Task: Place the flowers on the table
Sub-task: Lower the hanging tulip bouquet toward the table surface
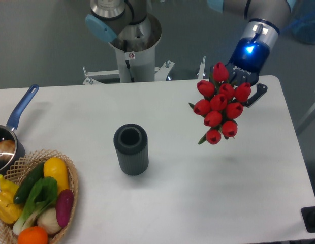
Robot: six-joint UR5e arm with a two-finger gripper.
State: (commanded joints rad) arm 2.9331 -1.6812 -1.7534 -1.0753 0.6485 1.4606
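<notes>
Tulips held aloft, still to be set down

From the left: a blue-handled saucepan (7, 133) and a wicker basket of vegetables (35, 201), then a dark ribbed vase (131, 149) mid-table (162, 203). On the right the flowers (220, 104) hang in the air, buds toward the camera, the fingers (246, 94) closed on the stems behind them, mostly hidden. Carrying looks under way; next comes lowering onto bare table, then letting go.
</notes>
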